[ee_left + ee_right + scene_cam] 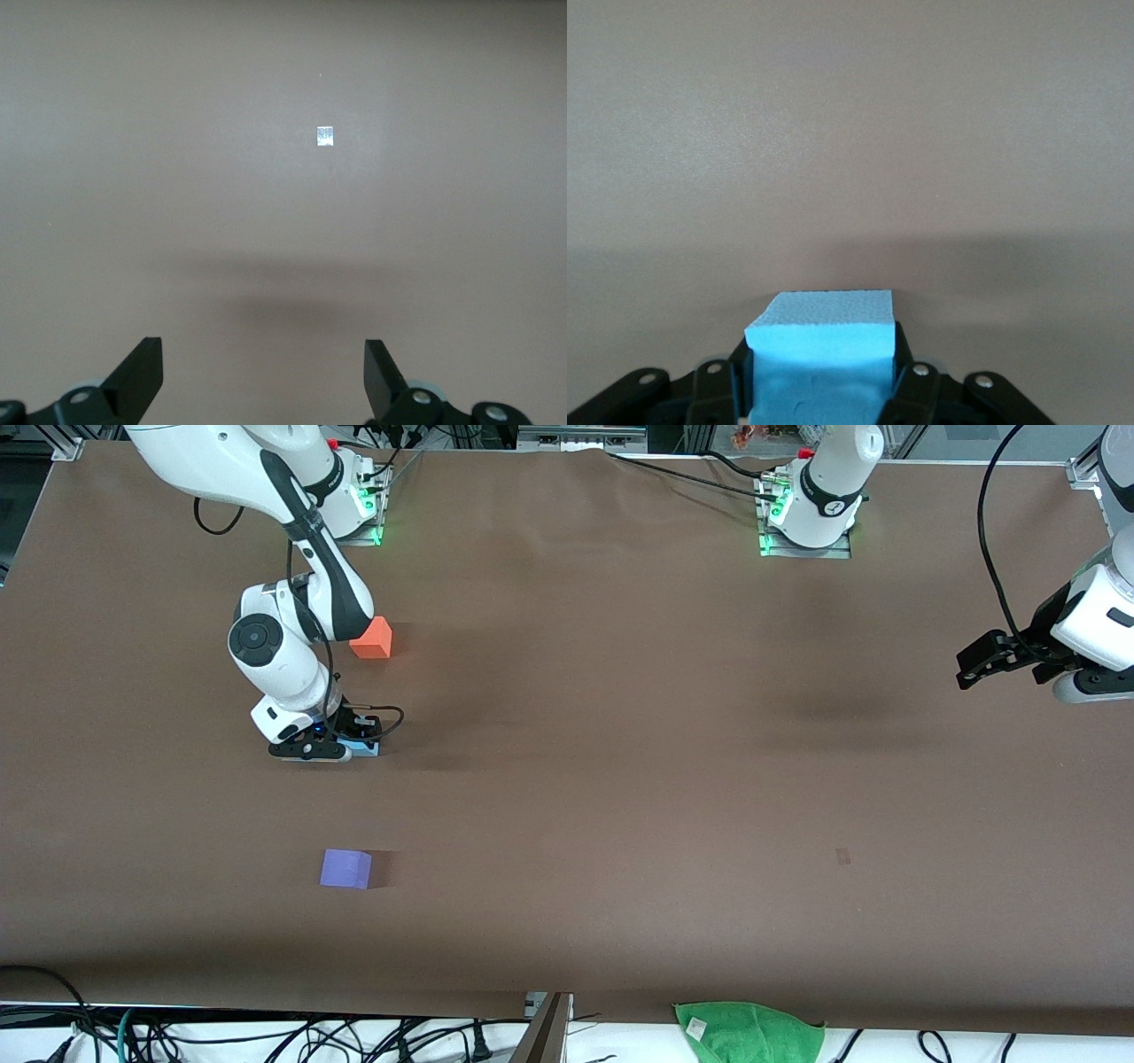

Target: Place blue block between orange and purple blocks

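The blue block (368, 747) is a light sky-blue cube gripped by my right gripper (330, 747), low at the table surface. It sits about midway between the orange block (372, 638), which is farther from the front camera, and the purple block (345, 868), which is nearer. In the right wrist view the fingers (914, 390) press both sides of the blue block (822, 341). My left gripper (974, 666) waits open and empty above the left arm's end of the table. In the left wrist view the left gripper (263, 372) shows only bare table between its fingers.
A green cloth (749, 1032) lies at the table's front edge. A small pale mark (842, 856) is on the brown table and also shows in the left wrist view (325, 135). Cables run along the front edge (266, 1036).
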